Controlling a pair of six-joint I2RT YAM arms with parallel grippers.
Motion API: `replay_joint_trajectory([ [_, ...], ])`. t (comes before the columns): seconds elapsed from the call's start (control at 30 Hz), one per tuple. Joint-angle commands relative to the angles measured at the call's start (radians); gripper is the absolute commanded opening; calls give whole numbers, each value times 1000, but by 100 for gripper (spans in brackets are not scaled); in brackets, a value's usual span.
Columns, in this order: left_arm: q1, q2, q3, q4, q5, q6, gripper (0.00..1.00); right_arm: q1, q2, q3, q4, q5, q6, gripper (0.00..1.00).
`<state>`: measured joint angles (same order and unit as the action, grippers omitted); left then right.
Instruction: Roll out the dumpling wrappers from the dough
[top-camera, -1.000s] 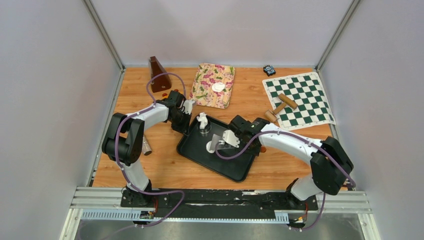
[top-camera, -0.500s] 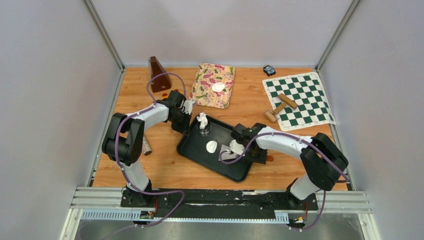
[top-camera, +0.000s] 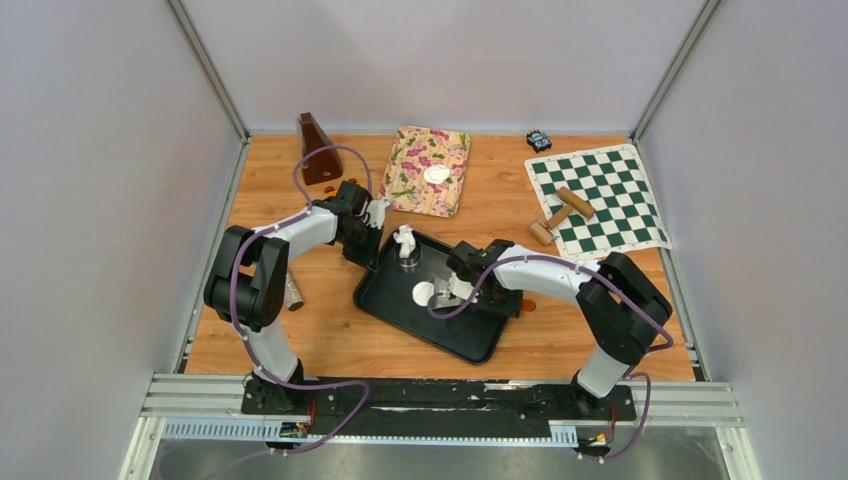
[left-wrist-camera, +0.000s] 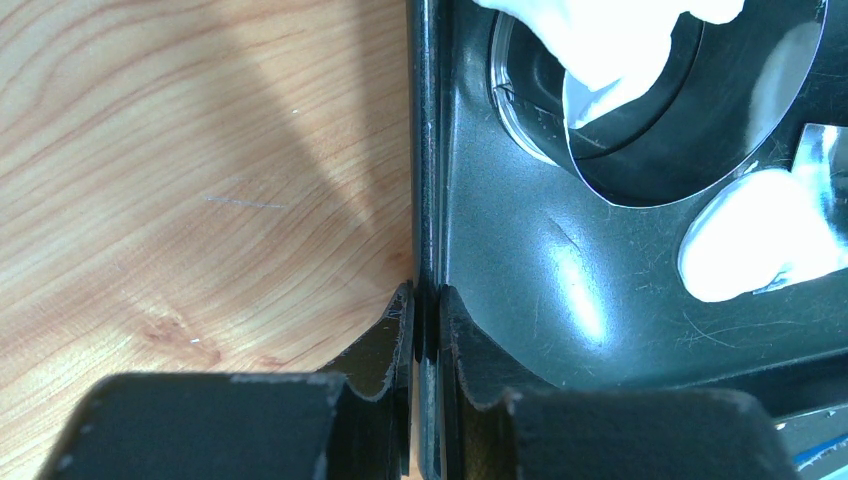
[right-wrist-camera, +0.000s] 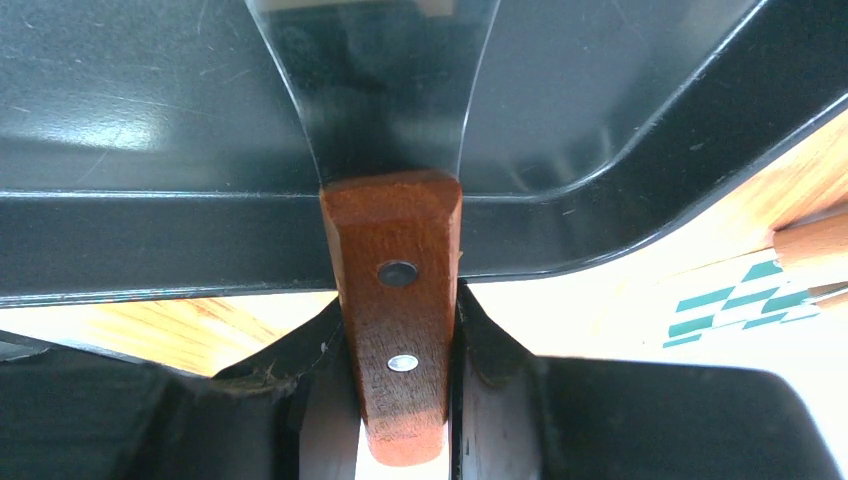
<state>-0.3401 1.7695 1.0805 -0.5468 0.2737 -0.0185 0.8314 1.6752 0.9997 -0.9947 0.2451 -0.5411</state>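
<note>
A round white dumpling wrapper (top-camera: 423, 293) lies flat on the black tray (top-camera: 470, 335). It also shows in the left wrist view (left-wrist-camera: 760, 235). A second wrapper (top-camera: 436, 174) lies on the floral mat (top-camera: 415, 185). A white dough lump (top-camera: 404, 240) stands in the metal ring cutter (left-wrist-camera: 640, 150) at the tray's far corner. My left gripper (top-camera: 371, 242) is shut on the tray's left rim (left-wrist-camera: 427, 200). My right gripper (top-camera: 474, 285) is shut on a spatula's wooden handle (right-wrist-camera: 395, 230). The spatula's metal blade (right-wrist-camera: 375, 90) reaches into the tray, its tip right beside the wrapper.
A brown metronome (top-camera: 318, 148) stands at the back left. A green chessboard mat (top-camera: 597, 198) with wooden rolling pins (top-camera: 560, 212) lies at the back right, and a small black object (top-camera: 539, 139) is behind it. A grey cylinder (top-camera: 293, 292) lies by the left arm.
My right gripper dipped toward the near edge, then moved left with the spatula toward the wrapper. The wrapper now lies flat on the tray. The left gripper has not moved.
</note>
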Motion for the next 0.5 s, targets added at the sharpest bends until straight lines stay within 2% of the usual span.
replay_joint_trajectory([
  [0.0, -2, 24, -9, 0, -87, 25, 0, 25, 24, 52, 47, 10, 18, 0],
  [0.47, -2, 21, -8, -3, -83, 24, 0, 37, 60, 75, 112, -20, 6, 0],
])
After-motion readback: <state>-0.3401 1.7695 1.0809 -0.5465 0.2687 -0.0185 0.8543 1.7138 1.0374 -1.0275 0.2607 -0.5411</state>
